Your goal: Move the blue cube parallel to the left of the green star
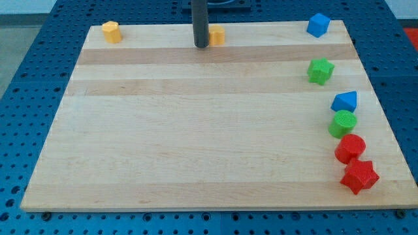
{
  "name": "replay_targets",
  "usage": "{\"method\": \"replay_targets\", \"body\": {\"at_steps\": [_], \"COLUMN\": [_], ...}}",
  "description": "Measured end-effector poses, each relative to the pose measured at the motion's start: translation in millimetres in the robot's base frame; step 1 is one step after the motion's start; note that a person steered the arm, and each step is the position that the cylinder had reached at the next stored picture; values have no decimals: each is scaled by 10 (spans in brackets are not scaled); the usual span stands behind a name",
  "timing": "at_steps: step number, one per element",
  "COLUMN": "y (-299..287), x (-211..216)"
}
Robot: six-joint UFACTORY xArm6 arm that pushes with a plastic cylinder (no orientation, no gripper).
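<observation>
The blue cube (318, 25) sits at the board's top right corner. The green star (320, 71) lies below it near the right edge, apart from it. My tip (201, 46) is at the top middle of the board, far to the left of both, just left of a yellow block (217, 36) that it touches or nearly touches.
A second yellow block (112, 31) sits at the top left corner. Down the right edge lie a blue triangular block (345, 102), a green cylinder (343, 123), a red cylinder (350, 148) and a red star (359, 176). The wooden board (196, 130) rests on a blue pegboard table.
</observation>
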State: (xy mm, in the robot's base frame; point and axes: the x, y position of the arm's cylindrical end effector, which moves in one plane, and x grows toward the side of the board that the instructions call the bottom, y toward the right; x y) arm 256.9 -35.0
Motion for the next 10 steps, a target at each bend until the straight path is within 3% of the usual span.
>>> {"method": "replay_targets", "body": {"at_steps": [3, 5, 10], "y": [24, 61, 1545], "x": [-141, 226, 250]}}
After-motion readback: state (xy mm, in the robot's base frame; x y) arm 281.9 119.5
